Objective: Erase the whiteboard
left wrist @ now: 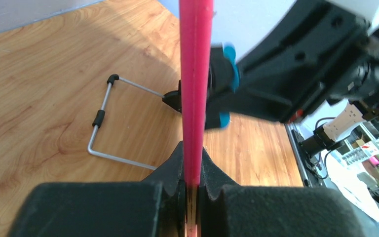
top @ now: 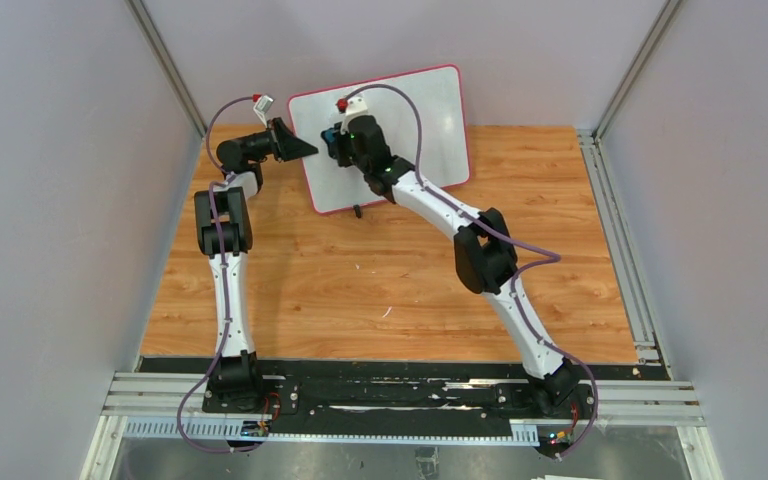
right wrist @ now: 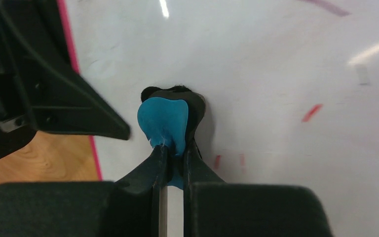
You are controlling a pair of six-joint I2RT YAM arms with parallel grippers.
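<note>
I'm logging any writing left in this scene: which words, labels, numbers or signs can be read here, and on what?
No text can be read.
On the whiteboard: only faint red stroke remnants, no legible character.
On the blue eraser: no print visible.
On the white cable tag: too small to read.

Glossy white board point(top: 432, 115) with a red-pink frame and faint red smears; blue-and-black eraser point(right wrist: 164, 123); black fingers point(right wrist: 140, 175); orange-brown wood-grain table point(top: 360, 290).

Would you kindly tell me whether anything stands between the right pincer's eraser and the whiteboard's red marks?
Nothing visible does: the eraser in the right pincer sits against the whiteboard, only bare board between it and the red marks. The left pincer clamps the frame.
</note>
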